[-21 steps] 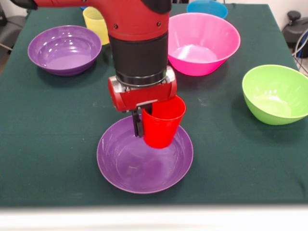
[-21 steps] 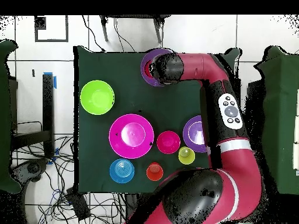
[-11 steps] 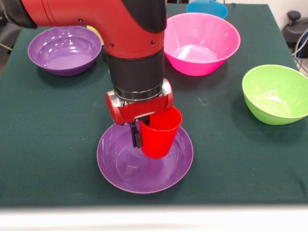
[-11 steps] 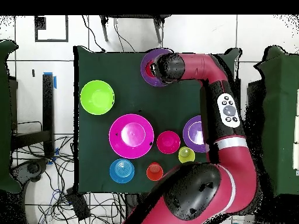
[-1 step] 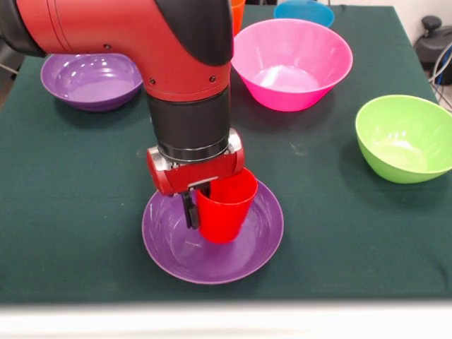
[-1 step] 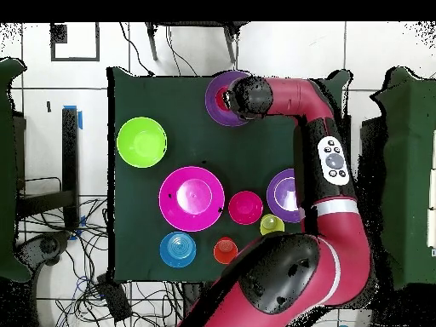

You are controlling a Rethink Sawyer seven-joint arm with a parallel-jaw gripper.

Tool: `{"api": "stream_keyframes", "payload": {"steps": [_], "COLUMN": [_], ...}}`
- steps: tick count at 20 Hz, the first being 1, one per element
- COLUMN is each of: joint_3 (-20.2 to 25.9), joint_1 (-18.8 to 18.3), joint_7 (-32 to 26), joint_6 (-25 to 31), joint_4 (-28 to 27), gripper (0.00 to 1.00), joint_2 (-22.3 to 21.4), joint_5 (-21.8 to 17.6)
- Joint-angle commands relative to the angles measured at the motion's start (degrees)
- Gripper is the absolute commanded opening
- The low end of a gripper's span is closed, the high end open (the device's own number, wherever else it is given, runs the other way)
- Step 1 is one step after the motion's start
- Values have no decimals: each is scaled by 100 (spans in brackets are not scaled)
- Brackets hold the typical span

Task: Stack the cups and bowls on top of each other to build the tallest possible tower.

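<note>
The gripper [image 5: 192, 212] pinches the red cup [image 5: 224, 207] above the purple bowl [image 5: 212, 254]. Overhead, the arm hides this grip. The cup sits lower than a second ago

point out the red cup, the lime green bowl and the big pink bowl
red cup [image 5: 224, 215], front view, on its side wall
lime green bowl [image 5: 404, 134], front view, on its inner wall
big pink bowl [image 6: 192, 197], overhead view, on its inner floor

The red and black arm [image 5: 176, 63] reaches in from the upper left, wrist pointing straight down; the gripper [image 5: 201, 208] hangs low, its jaws closed on the rim of the red cup [image 5: 224, 208]; one dark finger [image 5: 189, 210] shows outside the cup wall.
</note>
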Motion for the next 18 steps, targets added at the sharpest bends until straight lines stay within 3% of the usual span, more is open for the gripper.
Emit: {"api": "stream_keyframes", "payload": {"steps": [1,9,18], "joint_3": [112,63,-21], "joint_1": [27,-13,85], "joint_7": [-1951,-1787,-1796], "joint_6": [411,443,739], "joint_4": [-122,58,-124], "gripper": [100,100,100], "joint_2": [73,26,-4], "joint_5": [-298,-220,-259]}}
